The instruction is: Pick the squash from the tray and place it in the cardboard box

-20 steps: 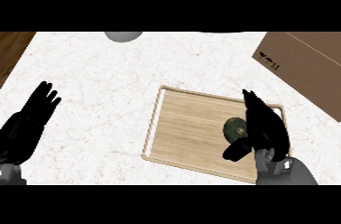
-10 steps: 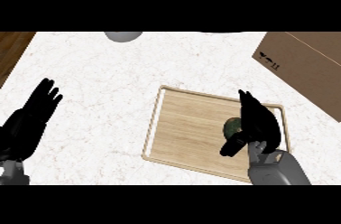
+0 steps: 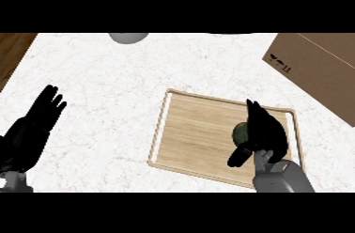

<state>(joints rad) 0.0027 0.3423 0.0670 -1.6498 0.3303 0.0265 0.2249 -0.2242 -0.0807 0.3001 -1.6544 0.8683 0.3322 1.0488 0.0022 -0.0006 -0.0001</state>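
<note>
A dark green squash [image 3: 240, 132] lies on the right part of the wooden tray [image 3: 190, 133], and only its left side shows. My right hand [image 3: 267, 133] lies over it from the right, fingers straight and pointing away from me, thumb sticking out below the squash. The cardboard box [image 3: 319, 67] stands at the far right of the counter, beyond the tray. My left hand [image 3: 34, 128] rests open at the left edge, fingers up, far from the tray.
A grey rounded object [image 3: 128, 37] sits at the counter's far edge, left of centre. A strip of dark wood [image 3: 12, 49] shows at the upper left corner. White marble counter lies between my left hand and the tray.
My right hand has drawn closer over the squash and now covers more of it, with the forearm coming further into view. The left hand has shifted only slightly.
</note>
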